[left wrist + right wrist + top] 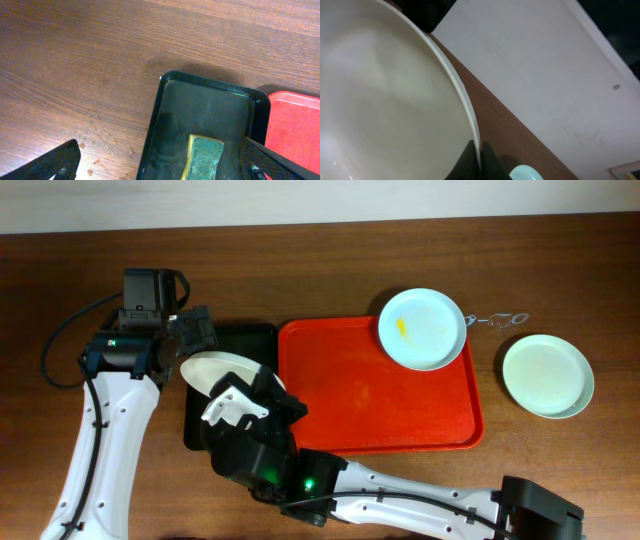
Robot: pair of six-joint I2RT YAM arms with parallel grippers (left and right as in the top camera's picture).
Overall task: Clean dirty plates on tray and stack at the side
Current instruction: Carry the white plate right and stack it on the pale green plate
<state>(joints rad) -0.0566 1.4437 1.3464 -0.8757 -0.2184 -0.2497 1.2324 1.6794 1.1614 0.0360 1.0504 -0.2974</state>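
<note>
My right gripper (480, 159) is shut on the rim of a white plate (380, 100), which fills the left of the right wrist view. Overhead, that plate (213, 367) hangs tilted over the black tray (250, 335), with the right gripper (255, 383) at its near edge. A second plate (422, 328) with a yellow smear lies on the red tray (380, 395) at its far right corner. A third, pale plate (547, 375) rests on the table right of the tray. My left gripper (160, 167) stands wide open above the green-yellow sponge (204, 157), holding nothing.
The black tray (170, 100) holds the sponge and looks wet. Small drops dot the wooden table (100, 155) beside it. The left arm (110, 410) runs along the table's left side. The right arm (400, 500) crosses the front edge.
</note>
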